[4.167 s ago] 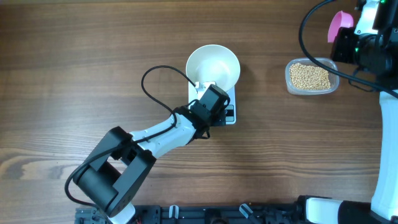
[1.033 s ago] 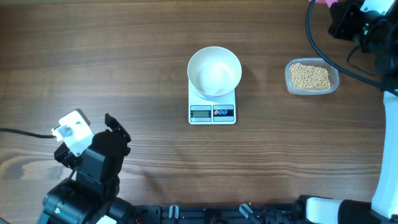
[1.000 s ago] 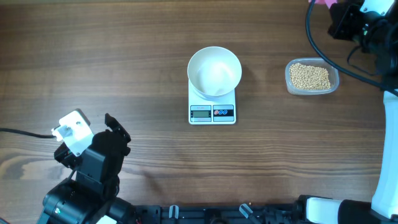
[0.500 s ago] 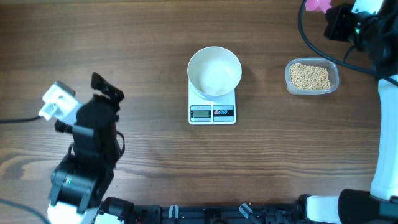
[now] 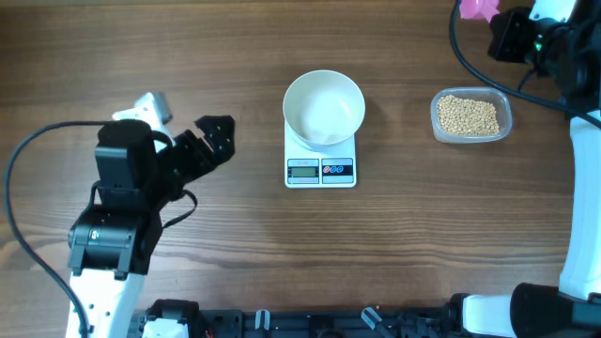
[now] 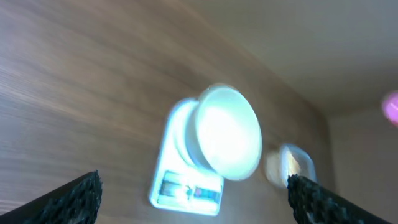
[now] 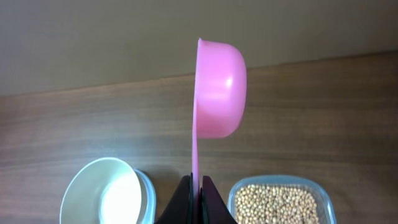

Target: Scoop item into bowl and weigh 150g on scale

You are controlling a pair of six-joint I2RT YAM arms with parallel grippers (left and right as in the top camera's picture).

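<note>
From above, the deep white round bowl (image 5: 324,111) sits empty on the small white square kitchen scale (image 5: 321,171), near the middle of the brown wooden worktop (image 5: 141,56). The small tan round beans (image 5: 469,115) all lie in a clear plastic tub (image 5: 508,118) to the right, apart from the scale. The left claw (image 5: 214,141) hangs wide open and empty, left of the scale and well apart from the tub. A pink plastic scoop (image 5: 475,8) shows at the top edge, beyond the tub.

The left wrist view is blurred. It shows the bowl on the scale ahead, with the spread fingertips (image 6: 74,198) at either lower corner and nothing between them.

In the right wrist view, the right claw (image 7: 196,186) is pinched shut on the scoop's thin handle. The cup stands on edge above it, mouth to the left. The bowl is at lower left and the beans at lower right.

No scooping looks done yet, and several things could go wrong:
- The handle is held only at the tips, so pushing into the beans could twist the scoop in the grip.
- Nothing steadies the tub, which may slide or tip under that push.
- A tilted cup would shed round beans on the way across, and they would roll over the worktop.
- A knock against the bowl's rim could shift it on the scale.
- A heaped last scoop could overshoot the target weight.
</note>
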